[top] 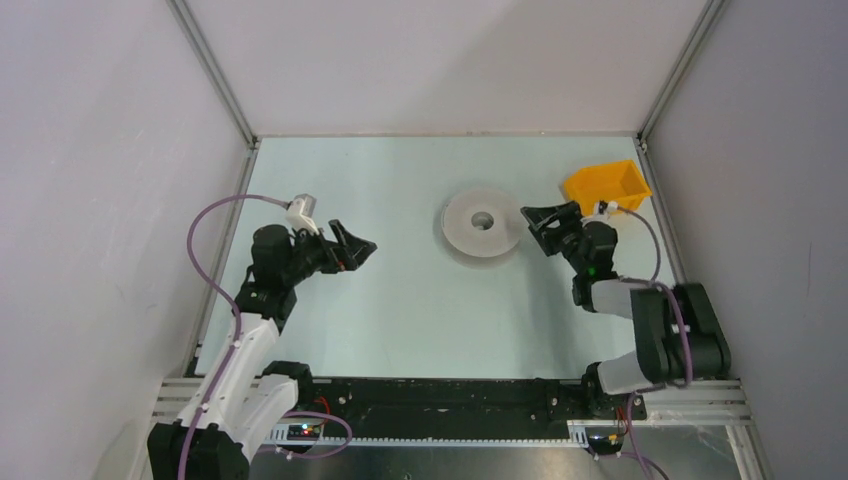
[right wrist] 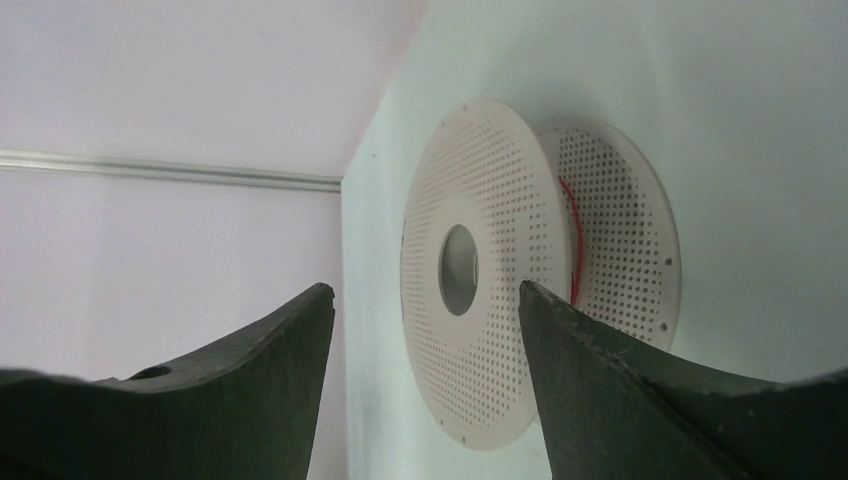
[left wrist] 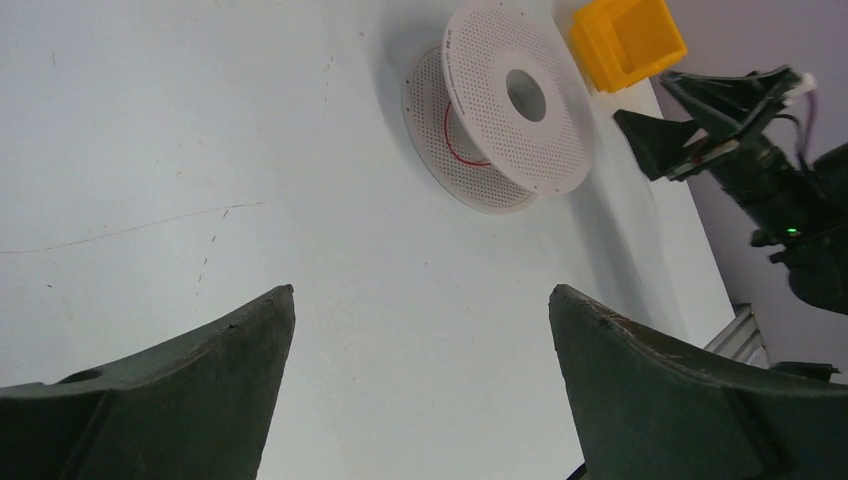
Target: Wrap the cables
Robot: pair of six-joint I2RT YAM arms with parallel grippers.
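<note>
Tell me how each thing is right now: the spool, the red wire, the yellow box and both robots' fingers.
Spool: lying flat on the table, not held.
Cable: thin red wire, wound round the spool's core.
Yellow box: upright, open top.
Left fingers: open, holding nothing.
Right fingers: open beside the spool, holding nothing.

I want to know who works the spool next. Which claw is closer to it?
The right claw, just off the spool's right edge by the yellow bin; the left claw sits much farther away on the other side.
</note>
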